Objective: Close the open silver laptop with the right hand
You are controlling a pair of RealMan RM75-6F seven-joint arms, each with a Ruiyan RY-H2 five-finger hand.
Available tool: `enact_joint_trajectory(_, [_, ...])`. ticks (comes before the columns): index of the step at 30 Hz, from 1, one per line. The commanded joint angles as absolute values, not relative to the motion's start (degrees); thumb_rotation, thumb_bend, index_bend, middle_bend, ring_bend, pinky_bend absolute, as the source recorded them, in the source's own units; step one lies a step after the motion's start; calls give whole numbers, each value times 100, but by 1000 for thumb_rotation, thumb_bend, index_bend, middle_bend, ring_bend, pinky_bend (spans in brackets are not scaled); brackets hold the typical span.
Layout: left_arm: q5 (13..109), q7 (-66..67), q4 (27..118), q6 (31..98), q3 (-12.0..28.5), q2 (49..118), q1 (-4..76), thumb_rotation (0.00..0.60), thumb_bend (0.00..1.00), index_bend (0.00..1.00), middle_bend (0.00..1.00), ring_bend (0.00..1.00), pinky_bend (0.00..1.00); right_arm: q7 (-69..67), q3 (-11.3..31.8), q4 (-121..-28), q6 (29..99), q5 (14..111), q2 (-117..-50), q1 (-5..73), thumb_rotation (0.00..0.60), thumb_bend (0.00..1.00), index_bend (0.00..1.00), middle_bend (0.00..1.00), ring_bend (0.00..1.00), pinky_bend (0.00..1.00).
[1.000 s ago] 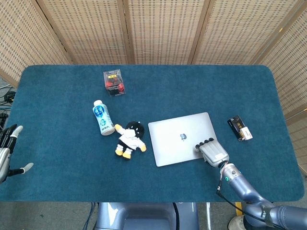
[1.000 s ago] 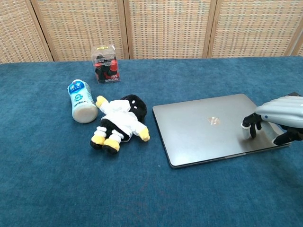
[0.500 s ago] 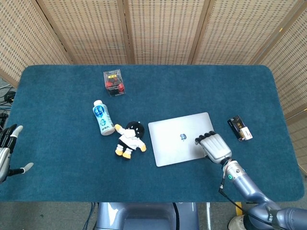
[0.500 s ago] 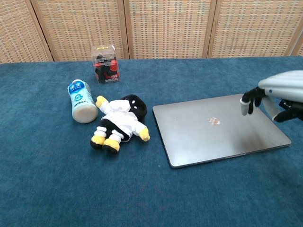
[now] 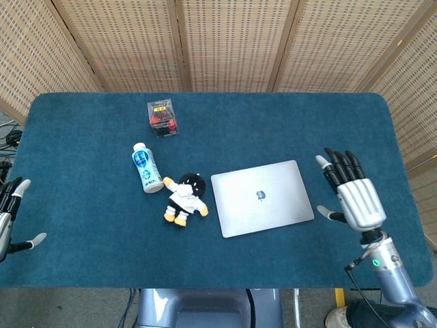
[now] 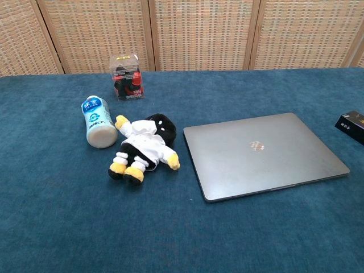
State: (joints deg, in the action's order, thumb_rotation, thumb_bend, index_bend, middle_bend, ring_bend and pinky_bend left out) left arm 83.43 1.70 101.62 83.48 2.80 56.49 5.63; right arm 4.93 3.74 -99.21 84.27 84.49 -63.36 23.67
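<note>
Both hands empty, right hand [image 5: 351, 193] splayed at 3 o'clock of shut silver laptop [image 5: 261, 198] mid-table, left hand [image 5: 9, 217] spread far off at 9; risk: careless sweep clipping lid, shoving laptop.

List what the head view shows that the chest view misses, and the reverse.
Only the head view shows the right robot hand, open and off the laptop, and the left robot hand, open at the table edge. Only the chest view shows the small black box; in the head view the right robot hand covers that spot. Both show the closed silver laptop, plush doll, bottle and clear box.
</note>
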Motion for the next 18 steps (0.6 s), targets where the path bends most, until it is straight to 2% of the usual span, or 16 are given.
enact_joint_trajectory(1, [8432, 137, 10123, 8383, 240, 5624, 542, 600, 0, 0, 0, 0, 0, 380, 263, -9851, 8773, 8588, -6283, 1969, 600, 0, 0, 0, 0, 0])
enact_joint_trajectory(11, [8562, -23, 10014, 8489, 225, 5634, 505, 600, 0, 0, 0, 0, 0, 464, -60, -9702, 9148, 8702, -6511, 1269, 600, 0, 0, 0, 0, 0])
enact_joint_trajectory(18, [8653, 10, 10010, 8584, 200, 5657, 463, 600, 0, 0, 0, 0, 0, 514, -8, -9463, 9241, 8572, -6759, 1021, 600, 0, 0, 0, 0, 0])
